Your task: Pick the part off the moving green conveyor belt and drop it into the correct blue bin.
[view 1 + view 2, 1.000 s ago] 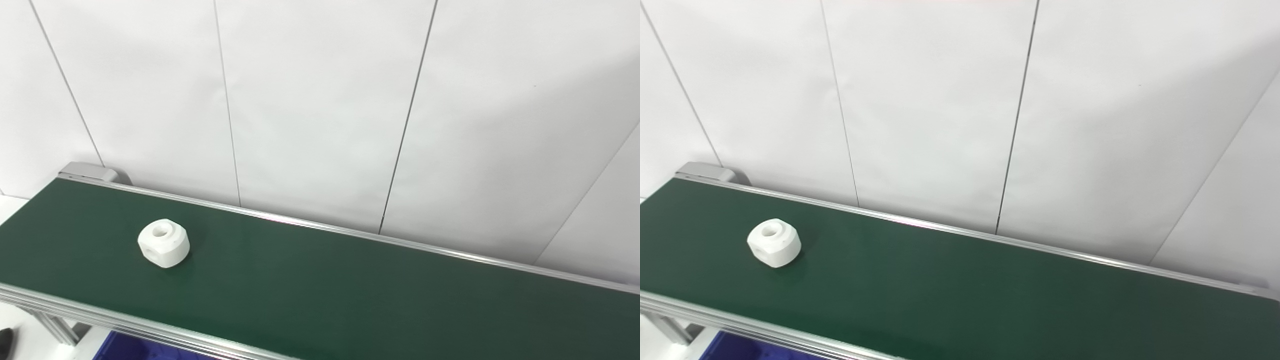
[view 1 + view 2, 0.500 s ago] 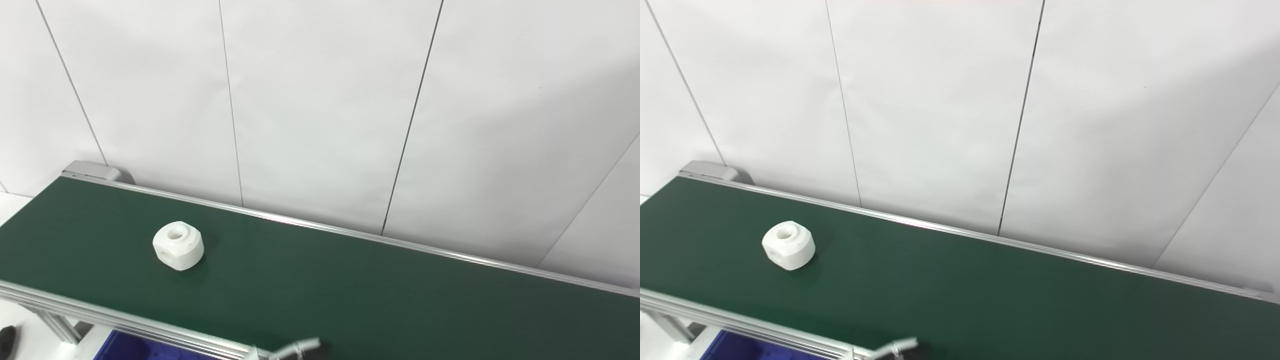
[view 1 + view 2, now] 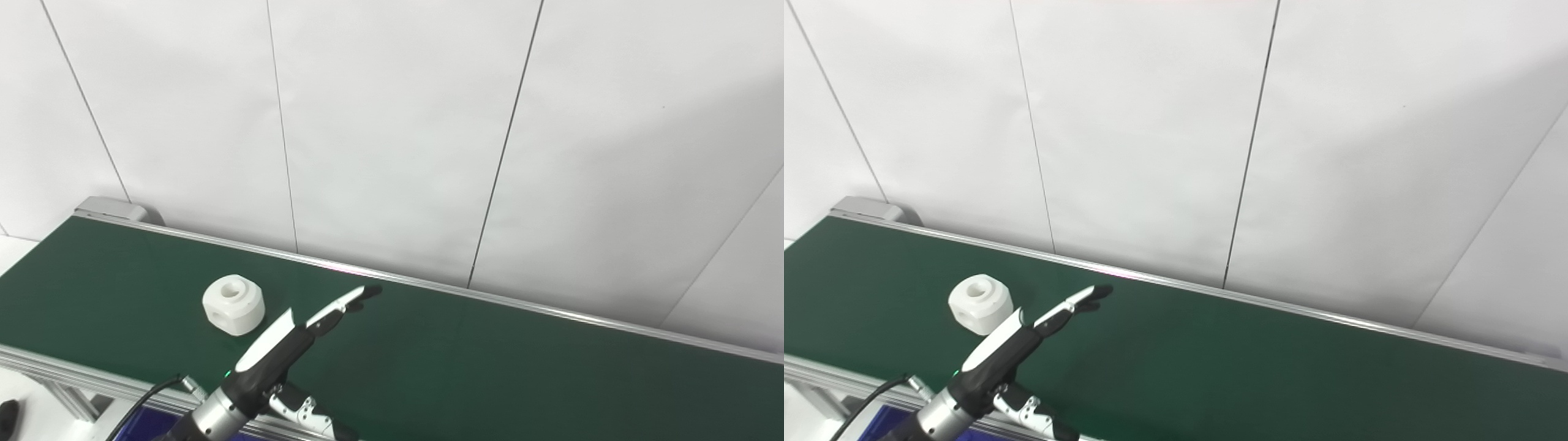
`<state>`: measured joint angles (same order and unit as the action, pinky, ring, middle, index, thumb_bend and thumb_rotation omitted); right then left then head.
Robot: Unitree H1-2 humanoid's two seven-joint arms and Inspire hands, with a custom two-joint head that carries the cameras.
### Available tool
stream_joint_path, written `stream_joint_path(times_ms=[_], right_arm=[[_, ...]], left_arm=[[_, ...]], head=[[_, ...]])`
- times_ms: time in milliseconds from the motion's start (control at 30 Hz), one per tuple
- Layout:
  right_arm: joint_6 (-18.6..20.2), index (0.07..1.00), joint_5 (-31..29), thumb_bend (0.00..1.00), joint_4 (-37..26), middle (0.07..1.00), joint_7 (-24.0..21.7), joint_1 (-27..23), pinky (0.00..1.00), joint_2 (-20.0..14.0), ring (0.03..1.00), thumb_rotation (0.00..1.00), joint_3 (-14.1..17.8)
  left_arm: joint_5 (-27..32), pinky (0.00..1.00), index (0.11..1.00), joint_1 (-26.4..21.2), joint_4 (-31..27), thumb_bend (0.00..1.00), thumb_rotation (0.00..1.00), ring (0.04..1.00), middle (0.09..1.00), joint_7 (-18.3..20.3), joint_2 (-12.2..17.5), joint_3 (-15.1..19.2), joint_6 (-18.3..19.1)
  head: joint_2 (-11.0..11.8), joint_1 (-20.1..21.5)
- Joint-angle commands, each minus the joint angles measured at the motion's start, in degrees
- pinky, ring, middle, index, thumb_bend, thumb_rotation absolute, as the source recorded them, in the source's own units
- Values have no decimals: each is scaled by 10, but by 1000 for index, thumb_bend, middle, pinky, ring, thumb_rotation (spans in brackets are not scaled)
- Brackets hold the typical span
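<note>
One hand in view: left hand, arm entering from lower left, fingers stretched out straight, thumb apart below, holding nothing, raised over green conveyor belt. White part with hole on top sits on belt just left of hand, not touching. Sliver of blue bin under belt's near rail.

Blue bin — mostly hidden under the belt frame; left arm cut off, perhaps mid-forearm.
</note>
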<state>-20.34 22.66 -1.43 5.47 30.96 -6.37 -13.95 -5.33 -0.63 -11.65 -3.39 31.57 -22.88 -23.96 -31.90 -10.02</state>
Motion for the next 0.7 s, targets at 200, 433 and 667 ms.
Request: stream_joint_path(times_ms=[200, 433, 667], right_arm=[[-2, 1000, -16, 856, -40, 1000, -13, 5, 1000, -4, 1000, 496, 7], [11, 1000, -14, 811, -62, 1000, -21, 12, 1000, -5, 1000, 515, 13], [15, 1000, -8, 748, -70, 1000, -25, 16, 1000, -5, 1000, 563, 18]], left_arm=[[-33, 947, 973, -72, -25, 854, 310, 989, 997, 90, -8, 87, 99], [-57, 895, 967, -115, 43, 838, 197, 966, 994, 150, 5, 124, 123], [-65, 885, 976, -147, 116, 862, 6, 964, 999, 187, 1, 139, 157]], head=[[-31, -18], [-49, -38], [-59, -54]])
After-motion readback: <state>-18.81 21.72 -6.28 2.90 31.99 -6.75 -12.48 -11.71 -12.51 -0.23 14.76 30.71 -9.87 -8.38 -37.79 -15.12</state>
